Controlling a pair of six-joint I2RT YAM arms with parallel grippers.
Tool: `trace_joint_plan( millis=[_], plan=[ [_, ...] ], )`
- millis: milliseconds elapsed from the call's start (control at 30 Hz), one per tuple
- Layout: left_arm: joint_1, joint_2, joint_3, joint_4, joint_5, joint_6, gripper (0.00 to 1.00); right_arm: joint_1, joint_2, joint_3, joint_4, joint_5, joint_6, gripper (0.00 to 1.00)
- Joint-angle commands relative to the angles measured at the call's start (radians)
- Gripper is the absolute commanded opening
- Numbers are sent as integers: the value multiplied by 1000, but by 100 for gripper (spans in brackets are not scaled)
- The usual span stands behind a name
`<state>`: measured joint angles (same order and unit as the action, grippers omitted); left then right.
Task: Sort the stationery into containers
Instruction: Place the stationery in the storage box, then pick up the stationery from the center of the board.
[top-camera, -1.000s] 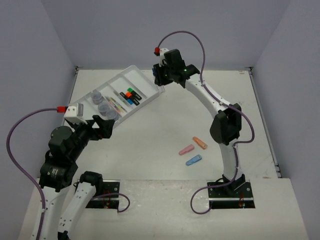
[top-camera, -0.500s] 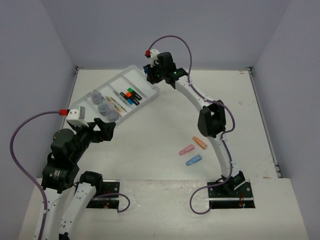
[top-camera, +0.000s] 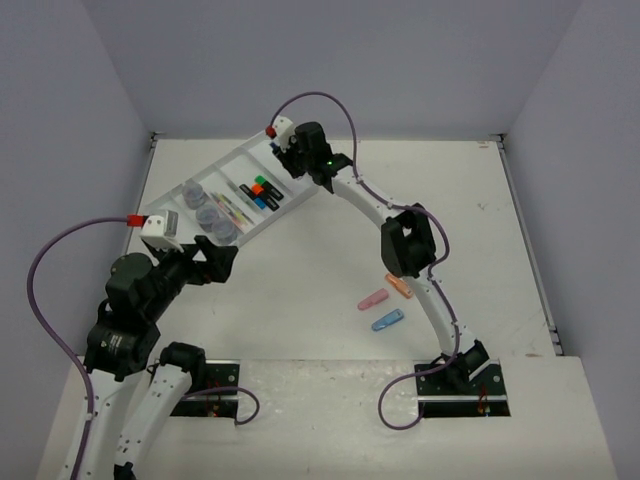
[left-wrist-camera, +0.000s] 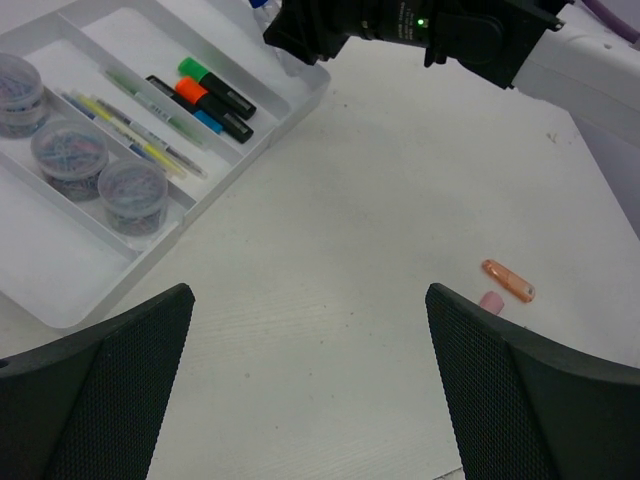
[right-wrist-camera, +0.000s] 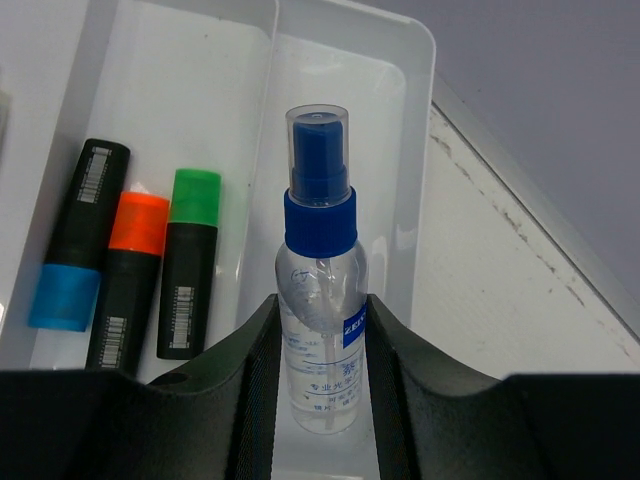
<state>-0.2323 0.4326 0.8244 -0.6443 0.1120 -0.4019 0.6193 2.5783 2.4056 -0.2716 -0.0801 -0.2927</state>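
Observation:
My right gripper (top-camera: 287, 156) is shut on the clear blue-capped bottle (right-wrist-camera: 320, 290) and holds it over the end compartment of the white tray (right-wrist-camera: 400, 60), beside black highlighters (right-wrist-camera: 130, 260) with blue, orange and green caps. The tray (top-camera: 238, 163) lies at the back left and holds highlighters (top-camera: 262, 192), pastel pens (top-camera: 235, 206) and round jars (top-camera: 210, 216). My left gripper (top-camera: 215, 256) is open and empty above the table, near the tray's front corner. In its wrist view the left gripper (left-wrist-camera: 310, 295) faces bare table, with the tray (left-wrist-camera: 60, 290) at upper left.
Three oblong pieces lie loose on the table by the right arm: orange (top-camera: 400, 287), pink (top-camera: 373, 299) and blue (top-camera: 388, 320). The orange (left-wrist-camera: 508, 281) and pink (left-wrist-camera: 491, 301) ones show in the left wrist view. Grey walls close the back and sides.
My right gripper has moved left with the bottle, from past the tray's right end to over its end compartment. The left arm has shifted slightly.

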Motion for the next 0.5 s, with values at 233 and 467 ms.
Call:
trace_joint_plan(
  millis=[233,467],
  plan=[
    [-49,40,52,61,-34,22,100,16,24,52,48,112,-102,37],
    [-79,54,34,78,-98,28,100,17,8,44,27,145,-98,82]
  ],
)
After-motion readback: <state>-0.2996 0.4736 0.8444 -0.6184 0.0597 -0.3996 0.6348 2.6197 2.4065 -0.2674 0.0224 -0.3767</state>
